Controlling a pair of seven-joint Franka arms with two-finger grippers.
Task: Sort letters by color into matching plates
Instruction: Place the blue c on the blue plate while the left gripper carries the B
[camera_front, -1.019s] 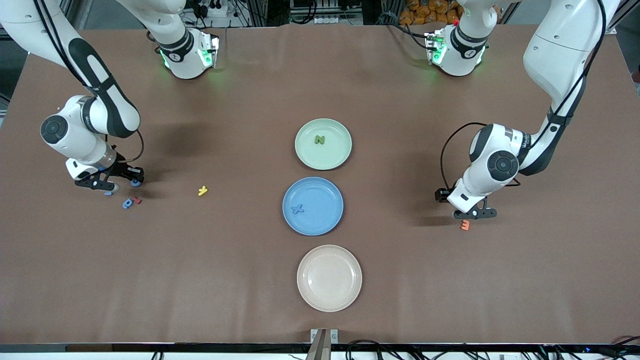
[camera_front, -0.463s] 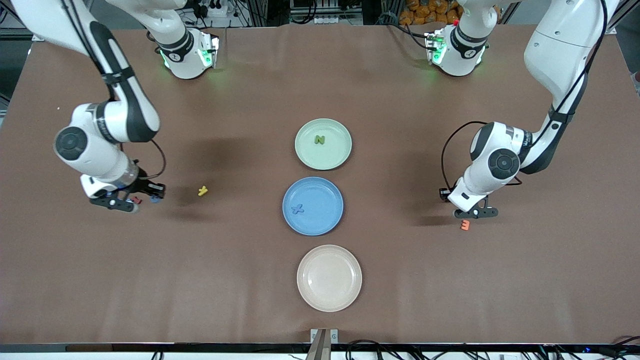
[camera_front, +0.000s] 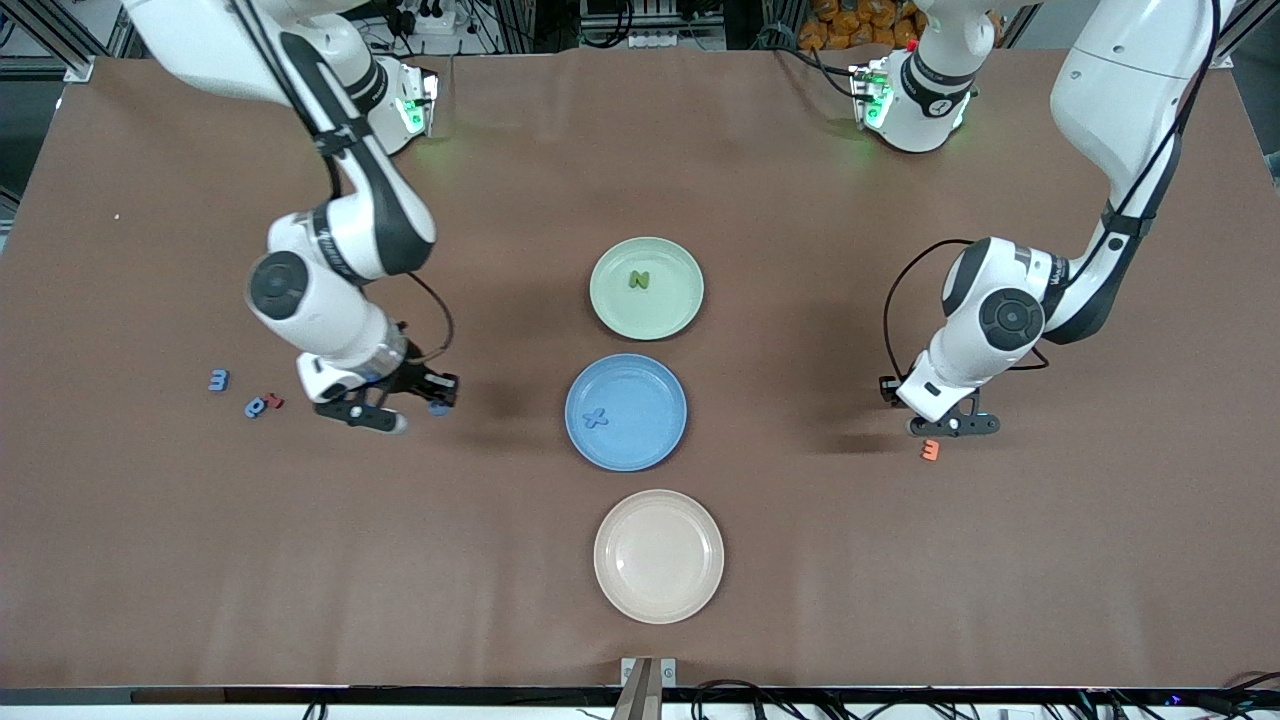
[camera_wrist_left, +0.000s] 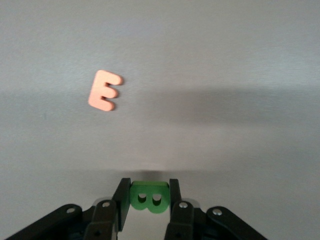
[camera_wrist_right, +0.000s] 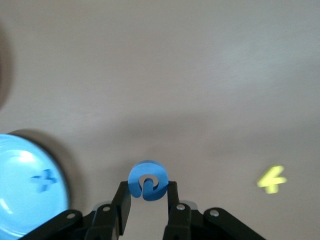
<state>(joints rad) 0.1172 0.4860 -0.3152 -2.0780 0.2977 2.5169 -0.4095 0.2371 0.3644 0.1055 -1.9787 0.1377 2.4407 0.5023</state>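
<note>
My right gripper (camera_wrist_right: 147, 200) pinches a blue letter (camera_wrist_right: 147, 181) over the counter (camera_front: 800, 560), beside the blue plate (camera_front: 655, 440); my left gripper (camera_wrist_left: 148, 206) clamps a green letter (camera_wrist_left: 148, 195). Both grips look shallow, so I reckon either letter might twist free.

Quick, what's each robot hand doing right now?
Left gripper: closed on a green letter, above the table.
Right gripper: closed on a blue letter, near the blue plate.
</note>
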